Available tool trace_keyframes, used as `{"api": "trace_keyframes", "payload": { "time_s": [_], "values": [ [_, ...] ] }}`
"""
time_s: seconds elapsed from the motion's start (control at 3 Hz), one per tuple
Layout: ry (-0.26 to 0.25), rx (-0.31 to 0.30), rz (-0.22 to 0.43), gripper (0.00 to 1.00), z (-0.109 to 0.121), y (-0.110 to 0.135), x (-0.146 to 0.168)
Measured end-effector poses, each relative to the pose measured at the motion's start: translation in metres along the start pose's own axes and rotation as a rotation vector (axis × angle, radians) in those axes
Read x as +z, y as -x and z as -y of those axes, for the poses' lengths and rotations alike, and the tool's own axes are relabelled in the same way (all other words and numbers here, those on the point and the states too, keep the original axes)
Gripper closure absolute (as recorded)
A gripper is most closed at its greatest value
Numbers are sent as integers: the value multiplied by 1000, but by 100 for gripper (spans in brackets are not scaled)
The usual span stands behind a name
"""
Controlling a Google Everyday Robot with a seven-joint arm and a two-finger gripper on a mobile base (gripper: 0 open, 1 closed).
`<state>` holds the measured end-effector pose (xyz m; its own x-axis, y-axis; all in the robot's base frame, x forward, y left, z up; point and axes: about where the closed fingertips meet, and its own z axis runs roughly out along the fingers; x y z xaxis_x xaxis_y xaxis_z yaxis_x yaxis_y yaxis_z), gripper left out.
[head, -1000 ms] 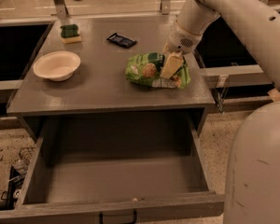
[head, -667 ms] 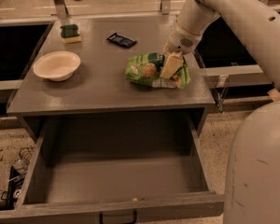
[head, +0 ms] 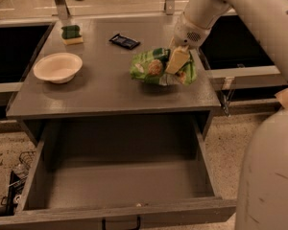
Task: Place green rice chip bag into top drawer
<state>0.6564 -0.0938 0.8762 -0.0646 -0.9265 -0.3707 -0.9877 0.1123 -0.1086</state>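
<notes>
Pincer [head: 178, 61] slightly higher, pinching green rice chip bag [head: 150, 69] by table [head: 96, 91] edge, top drawer [head: 129, 183] open below

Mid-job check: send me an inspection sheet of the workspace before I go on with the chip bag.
Surface: grey table, level.
Job's things: green chip bag is held just above the table's right part, not in the drawer; top drawer pulled out, nothing seen inside.
Clutter: white bowl at left; sponge back left; black wrapper back middle.
Gripper: gripper closed on the chip bag's right half.
Cables: nothing seen for certain; dark tangle on the floor, lower left, unclear.
Surroundings: speckled floor; robot's body at right.
</notes>
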Motion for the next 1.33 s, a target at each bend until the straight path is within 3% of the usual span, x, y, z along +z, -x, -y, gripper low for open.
{"api": "trace_keyframes", "payload": {
  "time_s": [0.67, 1.33],
  "values": [
    [-69, -49, 10, 100, -32, 24, -77],
    [-87, -132, 62, 100, -90, 46, -125]
  ]
}}
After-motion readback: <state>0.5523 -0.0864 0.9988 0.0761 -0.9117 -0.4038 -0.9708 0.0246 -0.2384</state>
